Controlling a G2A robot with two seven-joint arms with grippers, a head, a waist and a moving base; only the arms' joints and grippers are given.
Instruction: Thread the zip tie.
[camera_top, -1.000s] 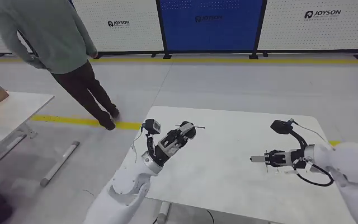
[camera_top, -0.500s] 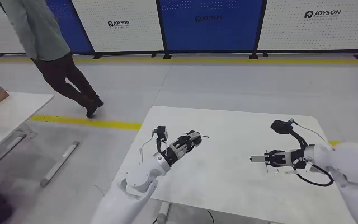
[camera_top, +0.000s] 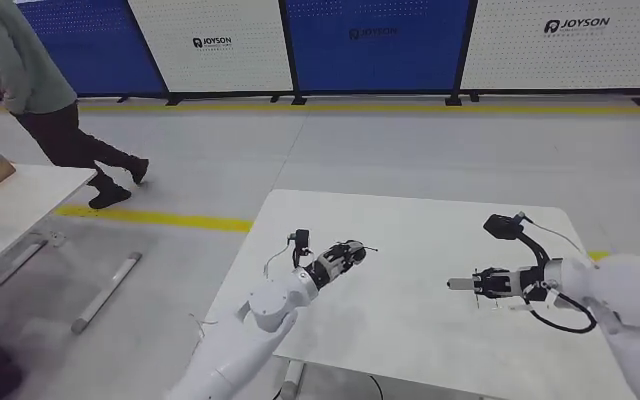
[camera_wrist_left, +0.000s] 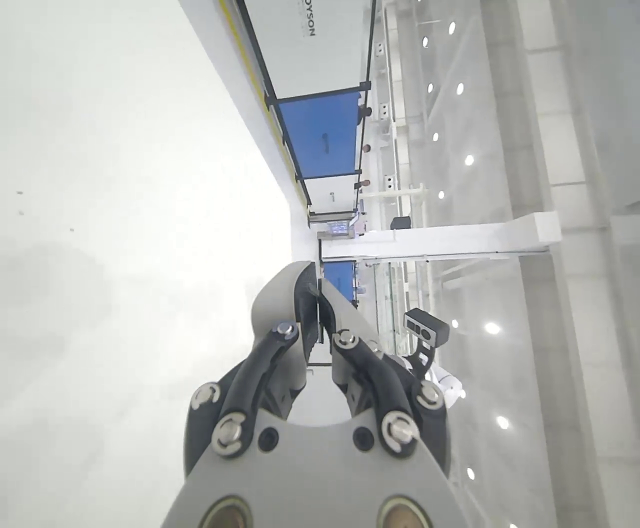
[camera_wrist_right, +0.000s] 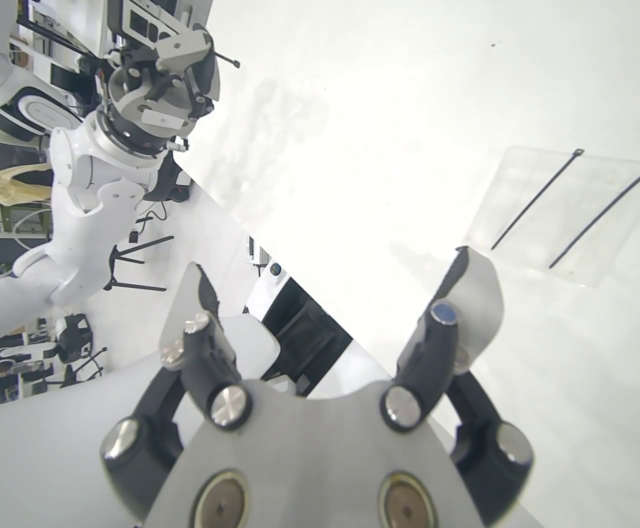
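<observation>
A thin black zip tie (camera_wrist_left: 317, 312) is pinched between the pads of my left gripper (camera_wrist_left: 312, 274), which is shut on it. From above, the left gripper (camera_top: 349, 251) hovers over the left part of the white table (camera_top: 420, 330), and the tie's end (camera_top: 369, 247) pokes out past the fingers. The right wrist view shows that same tie (camera_wrist_right: 228, 60) sticking out of the left gripper (camera_wrist_right: 202, 70). My right gripper (camera_wrist_right: 332, 280) is open and holds nothing. It sits high over the right part of the table (camera_top: 455, 284), pointing at the left gripper across a wide gap.
Two spare zip ties (camera_wrist_right: 537, 200) (camera_wrist_right: 595, 225) lie side by side on a clear sheet (camera_wrist_right: 505, 190) on the table close to the right gripper. A table edge (camera_wrist_right: 300, 295) runs beneath the right gripper.
The left arm has stretched out and lowered, carrying the zip tie a little toward the table's middle. The right arm has kept still.
</observation>
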